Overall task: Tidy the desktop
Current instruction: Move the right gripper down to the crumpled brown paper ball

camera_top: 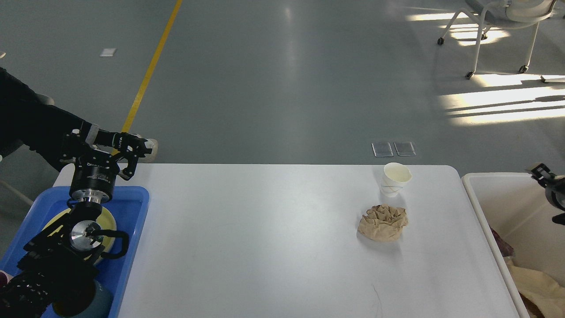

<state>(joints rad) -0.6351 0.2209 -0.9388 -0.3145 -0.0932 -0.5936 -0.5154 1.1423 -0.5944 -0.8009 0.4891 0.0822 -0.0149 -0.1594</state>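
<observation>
The desktop (265, 247) is a wide white tabletop. On its right part stand a white paper cup (396, 179) and, in front of it, a crumpled brown paper wad (383, 222). My left gripper (131, 158) hovers at the table's far left corner above the blue tray (137, 198); its fingers look spread and empty. My right gripper (548, 190) is at the right edge of the view, over the cream bin (479, 194), partly cut off, open with nothing in it. A dark red item (501, 240) lies in the bin.
The blue tray holds a yellow plate (109, 216) and a dark teal mug (90, 304), largely hidden by my left arm. The bin also holds beige trash (536, 282). A person's dark leg and white shoe (151, 143) stand behind the table's left corner. A chair (499, 17) stands far right.
</observation>
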